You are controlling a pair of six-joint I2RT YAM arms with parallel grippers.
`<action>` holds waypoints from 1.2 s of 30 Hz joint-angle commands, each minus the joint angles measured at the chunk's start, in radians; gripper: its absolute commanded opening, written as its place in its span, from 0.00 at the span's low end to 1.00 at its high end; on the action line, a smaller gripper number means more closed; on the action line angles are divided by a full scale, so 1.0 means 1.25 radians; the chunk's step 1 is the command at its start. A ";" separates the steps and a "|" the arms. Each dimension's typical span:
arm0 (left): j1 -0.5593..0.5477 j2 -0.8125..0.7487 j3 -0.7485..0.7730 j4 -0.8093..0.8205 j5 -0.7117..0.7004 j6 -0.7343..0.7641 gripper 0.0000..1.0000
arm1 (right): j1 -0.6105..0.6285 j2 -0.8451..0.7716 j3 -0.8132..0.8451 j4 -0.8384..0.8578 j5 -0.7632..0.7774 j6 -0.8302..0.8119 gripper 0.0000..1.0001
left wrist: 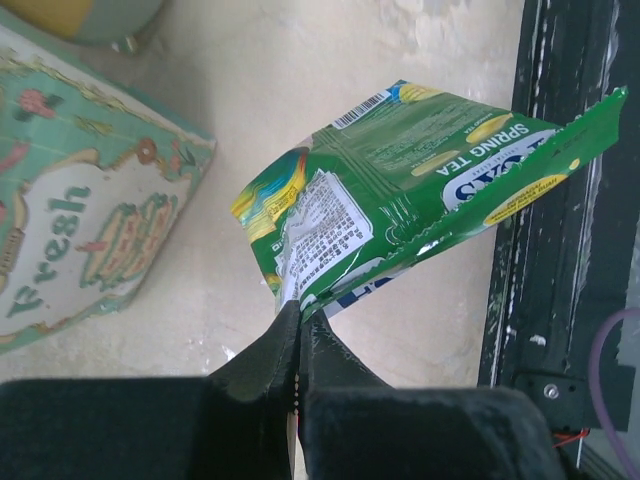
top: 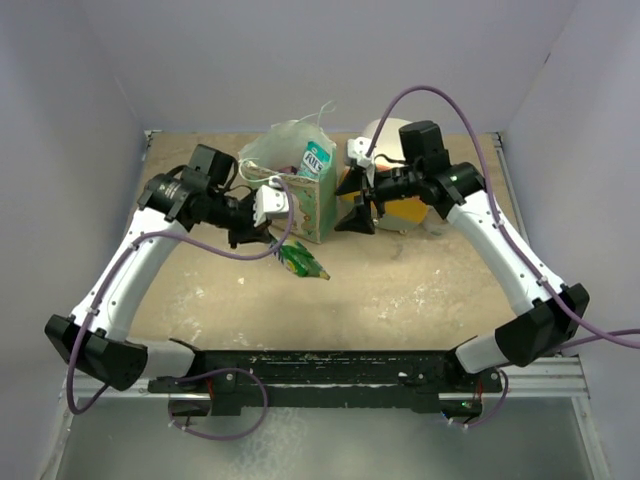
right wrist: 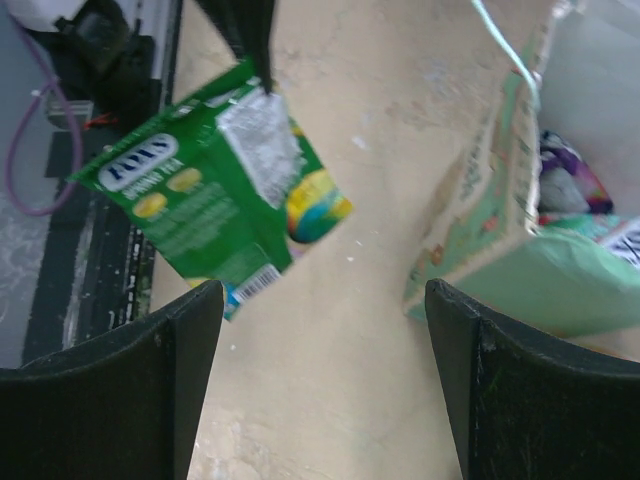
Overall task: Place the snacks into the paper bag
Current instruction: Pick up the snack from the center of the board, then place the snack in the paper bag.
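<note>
A green "Spring Tea" snack packet (left wrist: 420,180) hangs by one corner from my left gripper (left wrist: 300,318), whose jaws are shut on it. From above, the packet (top: 300,260) dangles well above the table in front of the paper bag (top: 305,195), below the left gripper (top: 272,240). The pale green bag with "Fresh" lettering (left wrist: 80,230) stands upright; a teal-white packet (top: 316,158) pokes out of its top and a purple one (right wrist: 565,170) lies inside. My right gripper (top: 350,202) is open and empty beside the bag's right side (right wrist: 500,260), facing the hanging packet (right wrist: 220,190).
A round white, orange and yellow object (top: 400,205) stands behind the right gripper, right of the bag. The black mounting rail (top: 320,365) runs along the near edge. Grey walls enclose the table on three sides.
</note>
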 commanded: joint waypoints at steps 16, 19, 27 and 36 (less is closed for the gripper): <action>0.006 0.134 0.296 0.021 0.115 -0.347 0.00 | 0.052 -0.063 -0.036 0.024 -0.073 0.026 0.87; 0.007 0.128 0.281 0.044 0.134 -0.375 0.00 | 0.052 -0.058 -0.045 0.083 -0.055 0.079 0.81; 0.006 0.110 0.237 0.089 0.149 -0.412 0.00 | 0.052 -0.027 -0.038 0.146 -0.083 0.167 0.49; 0.006 0.093 0.208 0.102 0.175 -0.404 0.00 | 0.051 -0.008 -0.024 0.135 -0.065 0.191 0.00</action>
